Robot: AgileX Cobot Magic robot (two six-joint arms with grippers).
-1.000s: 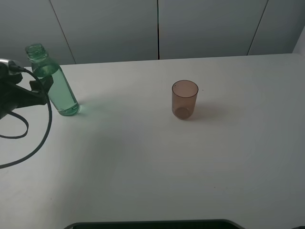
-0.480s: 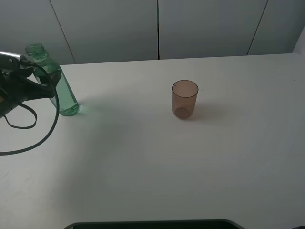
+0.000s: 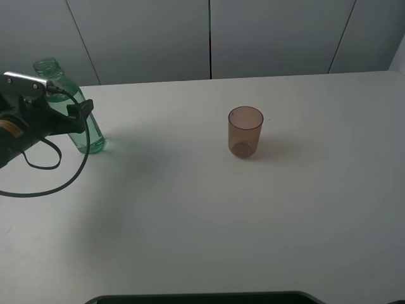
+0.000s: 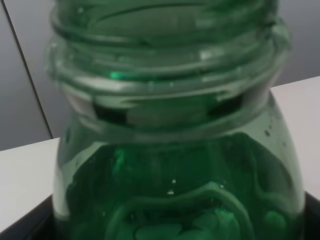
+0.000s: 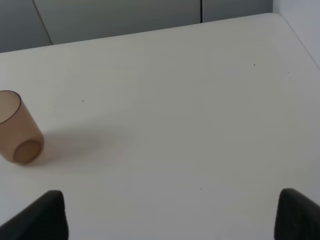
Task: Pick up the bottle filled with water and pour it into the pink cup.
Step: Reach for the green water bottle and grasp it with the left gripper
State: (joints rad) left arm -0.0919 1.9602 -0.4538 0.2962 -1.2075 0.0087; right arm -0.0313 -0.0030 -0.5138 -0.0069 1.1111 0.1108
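Left gripper parked right at the bottle, about halfway up the body, well below the threaded neck. One dark finger across the front of the green plastic, the other tucked behind it and out of sight. Definitely straddling it, but actually squeezing or just sitting close? Can't tell from either view, so not calling it.

From that gripper's own camera, pretty much wall-to-wall bottle: open threaded mouth, no cap, green tint, tiny droplets on the inside, and black slivers of finger low down on both sides. Bottle upright, base down on the white table.

Black cable trailing off the back of the left gripper, looping down and sagging onto the table below the arm.

Pink cup well apart from the left gripper, out beyond its fingertips toward the other arm's side. Standing upright, mouth up, nothing touching it.

Right gripper seen only through its own wrist camera. Spread wide, just bare table between the two black fingertips. Cup out in front of it and off to one side, outside the span of the fingers rather than between them, and well apart from both.

Grey wall panels past the far edge of the table, way beyond both grippers.
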